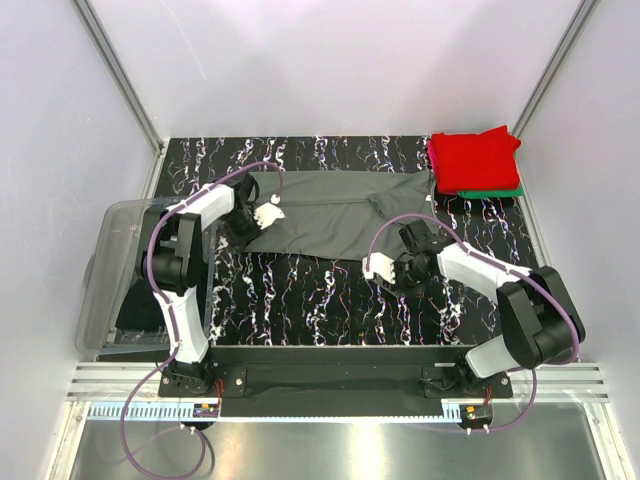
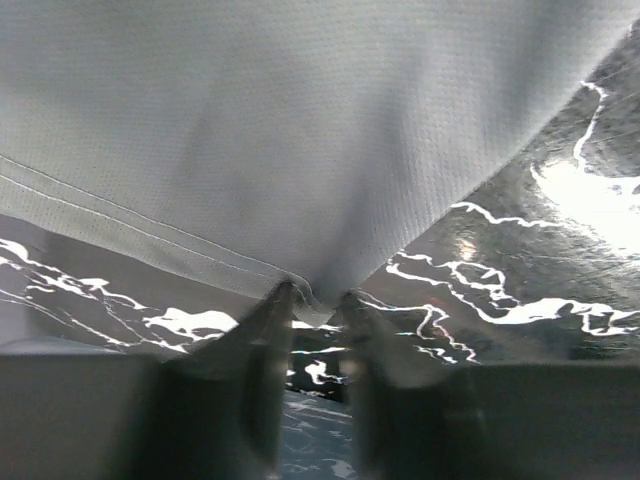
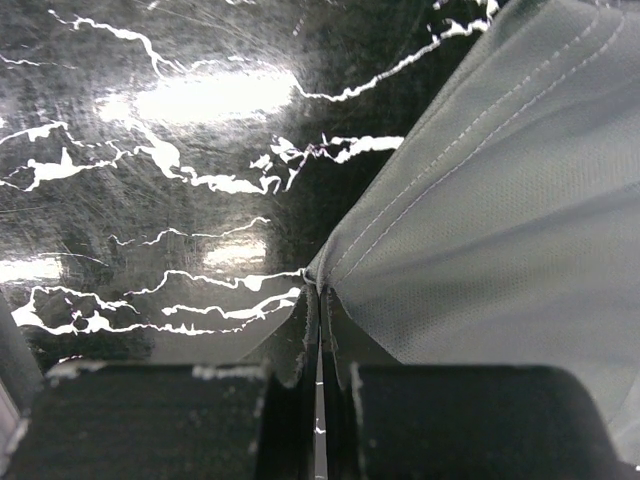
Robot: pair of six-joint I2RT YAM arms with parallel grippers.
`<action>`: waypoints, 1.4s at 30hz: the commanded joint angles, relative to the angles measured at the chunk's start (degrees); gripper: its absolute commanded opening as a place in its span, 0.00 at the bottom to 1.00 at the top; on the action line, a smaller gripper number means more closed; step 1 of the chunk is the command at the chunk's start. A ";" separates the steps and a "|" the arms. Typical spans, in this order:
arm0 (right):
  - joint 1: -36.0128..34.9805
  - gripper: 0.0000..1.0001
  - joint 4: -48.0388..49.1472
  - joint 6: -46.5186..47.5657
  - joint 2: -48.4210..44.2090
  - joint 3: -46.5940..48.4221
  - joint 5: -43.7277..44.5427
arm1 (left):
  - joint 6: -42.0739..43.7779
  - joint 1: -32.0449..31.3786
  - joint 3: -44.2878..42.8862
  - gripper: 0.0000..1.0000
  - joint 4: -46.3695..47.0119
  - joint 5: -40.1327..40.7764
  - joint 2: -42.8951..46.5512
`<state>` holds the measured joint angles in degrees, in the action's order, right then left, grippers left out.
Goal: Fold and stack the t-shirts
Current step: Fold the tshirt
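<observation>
Black marbled worktop shows bare on the near side of the dark grey t-shirt spread across it, whose left hem the left gripper pinches and whose near edge the right gripper clamps tight.

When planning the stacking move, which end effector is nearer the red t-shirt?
Right. The right end effector sits near-left of the red t-shirt; the left end effector is much farther left, on the dark grey t-shirt.
</observation>
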<state>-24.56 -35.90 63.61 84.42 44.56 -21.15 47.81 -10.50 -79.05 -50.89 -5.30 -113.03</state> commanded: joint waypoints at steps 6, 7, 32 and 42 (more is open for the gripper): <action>1.87 0.00 -0.57 -7.80 -1.80 4.30 2.43 | 1.23 0.31 -2.25 0.00 -1.05 1.34 -1.40; 3.19 0.00 -0.66 -9.11 -2.15 5.79 2.43 | 1.49 0.31 -2.43 0.00 -1.14 1.52 -1.14; 16.03 0.00 -0.93 -9.65 4.60 35.42 3.83 | 5.36 -1.10 -20.79 0.00 -13.53 4.24 -3.33; 16.47 0.00 0.92 -7.46 17.08 48.24 5.59 | 7.03 -1.19 -31.07 0.00 -17.13 7.14 -9.39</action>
<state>-8.38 -37.06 54.59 99.18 87.88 -16.93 53.12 -11.64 -105.82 -66.15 -0.80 -121.86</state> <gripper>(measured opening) 0.012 0.017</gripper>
